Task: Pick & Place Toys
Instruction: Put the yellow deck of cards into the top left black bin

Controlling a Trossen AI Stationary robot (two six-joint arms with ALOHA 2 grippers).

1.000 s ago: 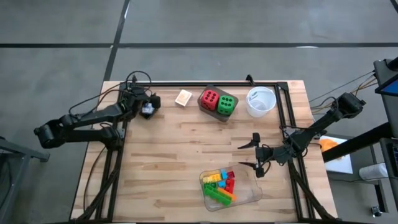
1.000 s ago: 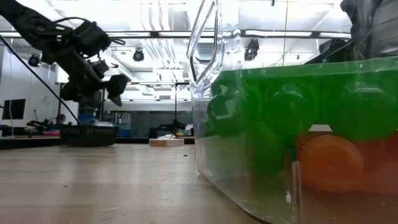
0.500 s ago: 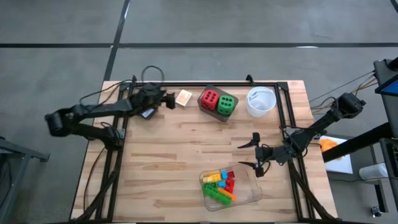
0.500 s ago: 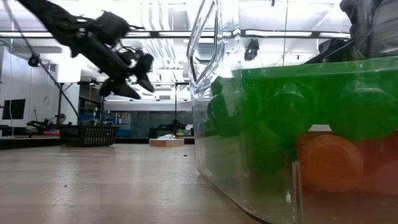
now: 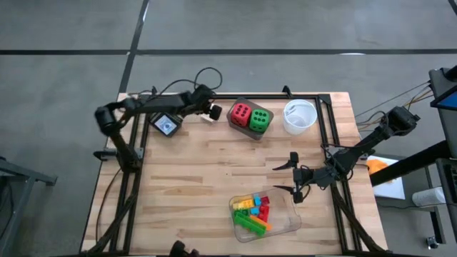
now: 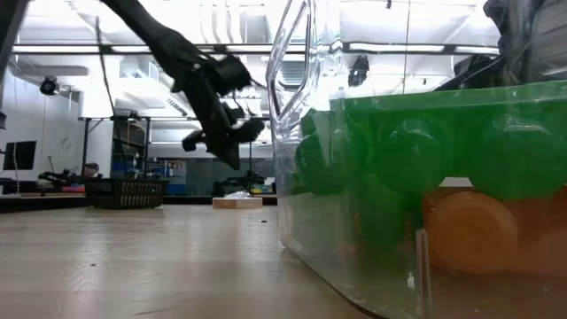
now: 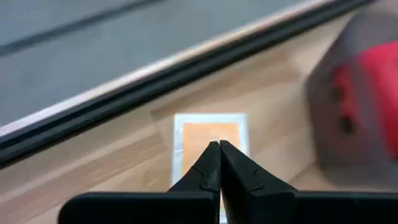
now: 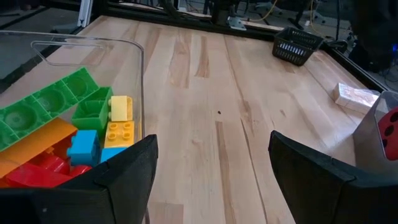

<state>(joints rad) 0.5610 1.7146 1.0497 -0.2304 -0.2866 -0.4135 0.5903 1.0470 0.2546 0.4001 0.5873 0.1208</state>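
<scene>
My left gripper (image 5: pixel 213 111) is shut and hovers at the table's far edge, over a small flat tan block with a white rim (image 7: pixel 210 134). In the low view it (image 6: pixel 229 149) hangs above the tabletop. A pink-red die (image 5: pixel 241 113) and a green die (image 5: pixel 260 120) sit side by side just right of it. A small white-blue pack (image 5: pixel 166 124) lies in a dark basket to its left. My right gripper (image 5: pixel 292 178) is open and empty, just above the clear tray (image 5: pixel 285 223), which holds several bright bricks (image 8: pixel 93 124).
A white round bowl (image 5: pixel 300 116) stands right of the dice. A dark metal frame (image 5: pixel 325 128) runs along the table's far and right sides. Bare wood (image 5: pixel 214 171) lies in the middle of the table. A dark basket (image 8: pixel 298 45) stands on the table's far left corner.
My left gripper has swung from over the white-blue pack toward the table's right edge, along the far edge, and now stands over the tan block beside the pink-red die. The pack stays in the dark basket behind it.
</scene>
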